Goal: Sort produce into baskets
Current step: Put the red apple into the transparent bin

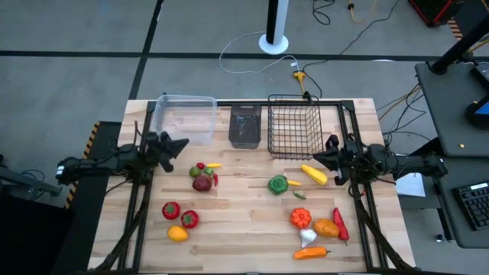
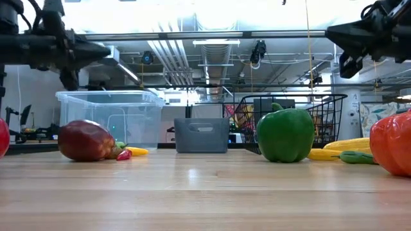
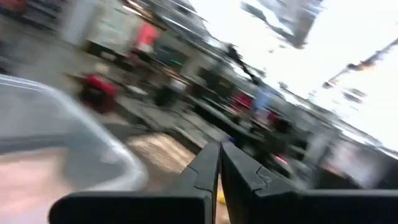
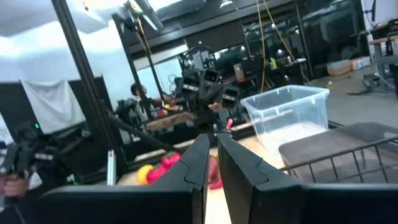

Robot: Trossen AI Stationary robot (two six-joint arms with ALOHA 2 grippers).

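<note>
The produce lies in three loose groups on the wooden table. A dark red piece [image 1: 202, 182] and tomatoes [image 1: 171, 210] are on the left. A green pepper [image 1: 278, 184] and a yellow piece [image 1: 313, 174] are in the middle. An orange-red pepper [image 1: 301, 218], white garlic [image 1: 307, 237] and a red chili [image 1: 340, 224] are on the right. Along the far edge stand the baskets: clear tub [image 1: 183, 118], dark bin [image 1: 245, 126], wire-mesh basket [image 1: 294, 126]. My left gripper [image 1: 183, 143] is shut and raised at the table's left side. My right gripper [image 1: 315, 158] is shut and raised at the right side. Both point inward, holding nothing.
Black frame rails [image 1: 137, 198] run along both sides of the table beneath the arms. Bare wood lies between the produce groups and at the near edge [image 1: 244, 252]. Beyond the far edge, cables and a white post [image 1: 275, 30] are on the floor. A desk [image 1: 458, 99] stands to the right.
</note>
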